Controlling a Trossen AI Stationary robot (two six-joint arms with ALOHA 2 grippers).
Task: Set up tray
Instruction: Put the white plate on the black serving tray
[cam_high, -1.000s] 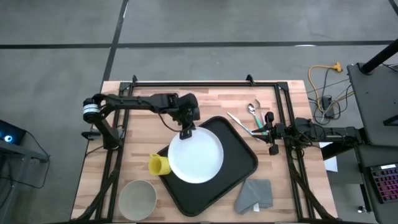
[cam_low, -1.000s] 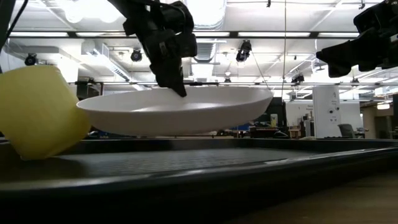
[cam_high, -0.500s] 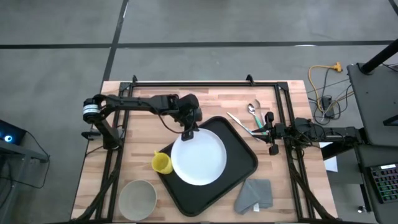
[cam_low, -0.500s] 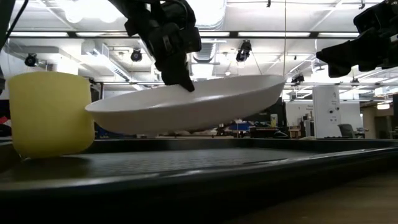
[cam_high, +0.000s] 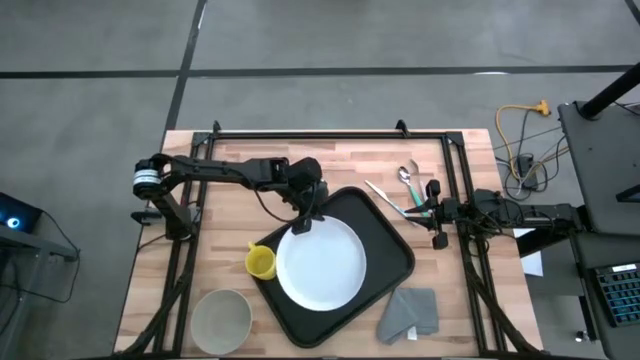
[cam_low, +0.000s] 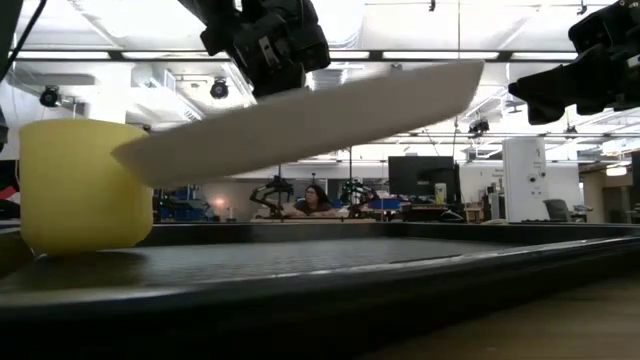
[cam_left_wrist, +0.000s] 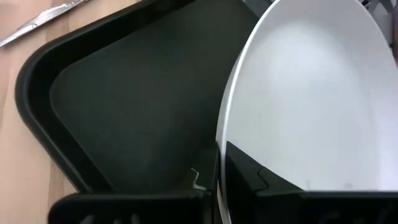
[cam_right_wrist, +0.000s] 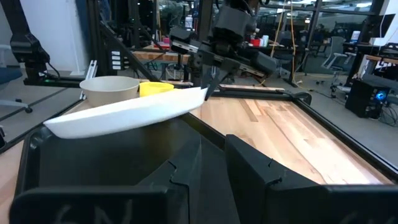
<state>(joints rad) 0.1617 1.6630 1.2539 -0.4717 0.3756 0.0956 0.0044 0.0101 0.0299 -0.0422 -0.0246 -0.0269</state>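
Over the black tray (cam_high: 385, 240), the left gripper (cam_high: 306, 216) is clamped on the rim of a round white plate (cam_high: 321, 263), one finger (cam_left_wrist: 267, 186) lying on the plate's upper face. From that grip the plate slopes down and away, clear of the tray floor in the low view, with its held edge the high one. Just beside the plate's far lower edge, away from the gripper, a yellow cup (cam_high: 260, 262) stands upright at the tray's rim, and past it a pale bowl (cam_high: 221, 316) sits on the wooden table (cam_high: 230, 165). Well apart, at the table's right edge, the right gripper (cam_high: 436, 213) waits near a spoon (cam_high: 408, 180), its fingers parted and holding nothing. A grey cloth (cam_high: 410, 312) lies just off the tray's corner.
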